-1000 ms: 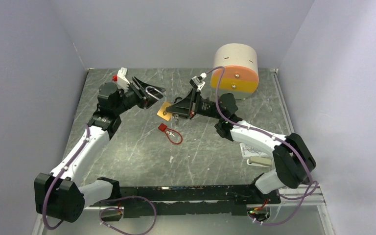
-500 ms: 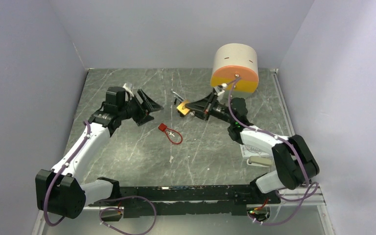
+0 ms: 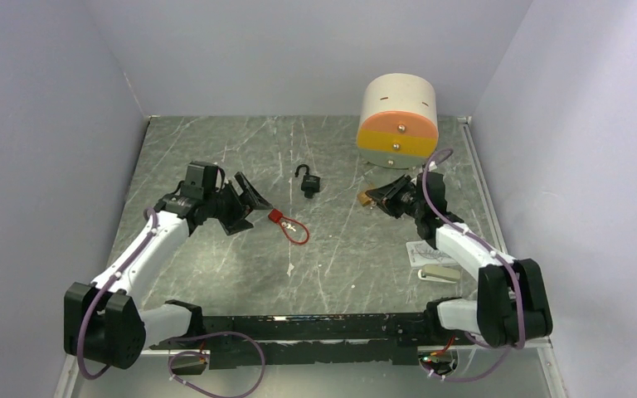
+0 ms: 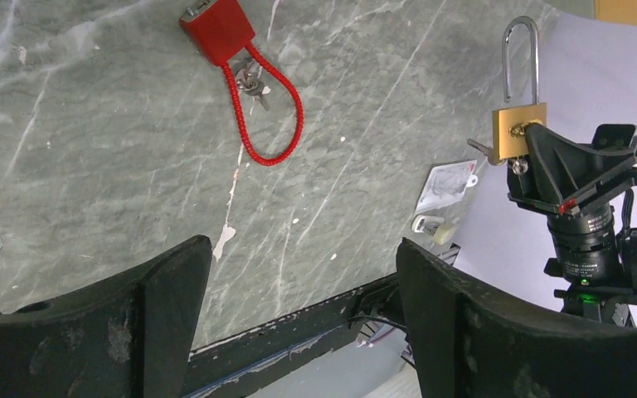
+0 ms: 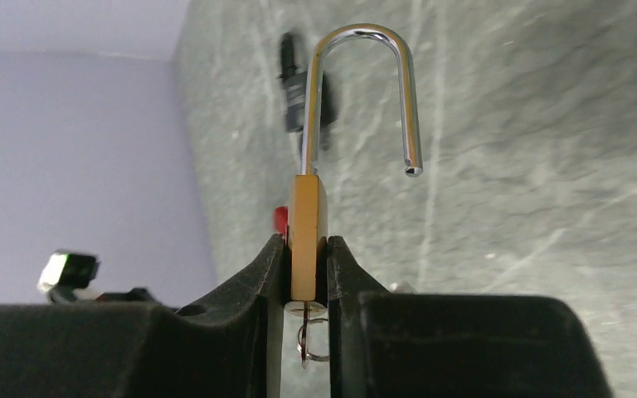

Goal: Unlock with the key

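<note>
Top external, right claw (image 3: 384, 196) pulled back gripping brass padlock (image 5: 307, 224), left claw (image 4: 303, 249) wider now, empty.

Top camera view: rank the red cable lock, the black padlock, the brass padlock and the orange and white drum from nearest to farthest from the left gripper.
1. Red cable lock, just right of the left gripper.
2. Black padlock, mid-table.
3. Brass padlock, in the right gripper.
4. Orange and white drum, back right.

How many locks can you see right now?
3: brass padlock in the right pincer, black padlock on the table, red cable lock beside the left pincer.
</note>
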Motion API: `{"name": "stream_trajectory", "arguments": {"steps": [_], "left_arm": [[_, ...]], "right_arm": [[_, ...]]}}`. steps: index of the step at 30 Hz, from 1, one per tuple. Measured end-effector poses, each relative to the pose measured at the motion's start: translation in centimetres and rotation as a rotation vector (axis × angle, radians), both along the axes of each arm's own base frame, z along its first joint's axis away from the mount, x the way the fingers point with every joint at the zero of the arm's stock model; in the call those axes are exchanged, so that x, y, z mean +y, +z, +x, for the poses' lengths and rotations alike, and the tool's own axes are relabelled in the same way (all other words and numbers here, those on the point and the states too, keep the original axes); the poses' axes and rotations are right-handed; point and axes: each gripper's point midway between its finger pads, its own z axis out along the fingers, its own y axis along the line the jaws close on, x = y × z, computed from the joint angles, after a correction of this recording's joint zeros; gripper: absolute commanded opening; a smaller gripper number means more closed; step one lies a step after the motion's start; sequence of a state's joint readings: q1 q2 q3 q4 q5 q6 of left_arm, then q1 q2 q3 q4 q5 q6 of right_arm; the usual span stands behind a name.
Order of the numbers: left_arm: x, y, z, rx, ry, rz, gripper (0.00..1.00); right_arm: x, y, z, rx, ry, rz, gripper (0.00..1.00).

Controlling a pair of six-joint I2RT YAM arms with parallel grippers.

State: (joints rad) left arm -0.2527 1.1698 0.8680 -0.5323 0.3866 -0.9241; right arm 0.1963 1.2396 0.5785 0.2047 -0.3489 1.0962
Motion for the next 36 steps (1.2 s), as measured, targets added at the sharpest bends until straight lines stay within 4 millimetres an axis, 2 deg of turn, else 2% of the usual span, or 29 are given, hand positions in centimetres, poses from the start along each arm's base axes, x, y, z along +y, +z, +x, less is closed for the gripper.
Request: {"name": "stream_trajectory", "arguments": {"steps": [4,10,12,15,16,20,24,28,32,34,36], "left_arm": [[0.0,-1.1,0.1,0.035,-0.005,0.011,0.85],[-0.1,-1.6,0.1,0.051,-0.015,0.015,0.86],[-0.1,-1.6,0.2,0.048,-0.015,0.014,0.86],[-0.1,-1.6,0.2,0.048,-0.015,0.015,0.86],[-0.1,-1.6,0.2,0.048,-0.015,0.015,0.86],[-0.1,-1.7,0.3,0.047,-0.011,0.019,0.86],[0.2,-1.9,0.4,0.046,0.001,0.037,0.86],[0.9,-2.5,0.3,0.061,0.025,0.074,0.86],[1.8,-3.4,0.0,0.085,0.059,0.118,0.85],[2.4,-4.1,-0.4,0.103,0.082,0.146,0.84],[3.0,-4.6,-0.9,0.118,0.11,0.168,0.83]], "right_arm": [[-1.5,-3.3,0.8,0.054,-0.028,-0.081,0.0],[-1.6,-7.6,0.9,0.113,-0.002,-0.119,0.0],[-1.4,-8.5,1.0,0.121,0.005,-0.12,0.08],[-1.4,-9.2,1.3,0.123,0.006,-0.121,0.37],[-1.4,-9.3,1.3,0.121,0.007,-0.122,0.42],[-1.7,-9.4,1.6,0.103,0.003,-0.145,0.59],[-2.4,-10.0,1.2,0.121,-0.01,-0.195,0.67],[-4.1,-9.7,0.5,0.142,-0.062,-0.284,0.69],[-5.8,-6.8,0.5,0.09,-0.118,-0.388,0.69],[-5.7,-4.8,0.4,0.032,-0.119,-0.437,0.68],[-4.1,-2.8,0.1,-0.033,-0.073,-0.476,0.67]]}}
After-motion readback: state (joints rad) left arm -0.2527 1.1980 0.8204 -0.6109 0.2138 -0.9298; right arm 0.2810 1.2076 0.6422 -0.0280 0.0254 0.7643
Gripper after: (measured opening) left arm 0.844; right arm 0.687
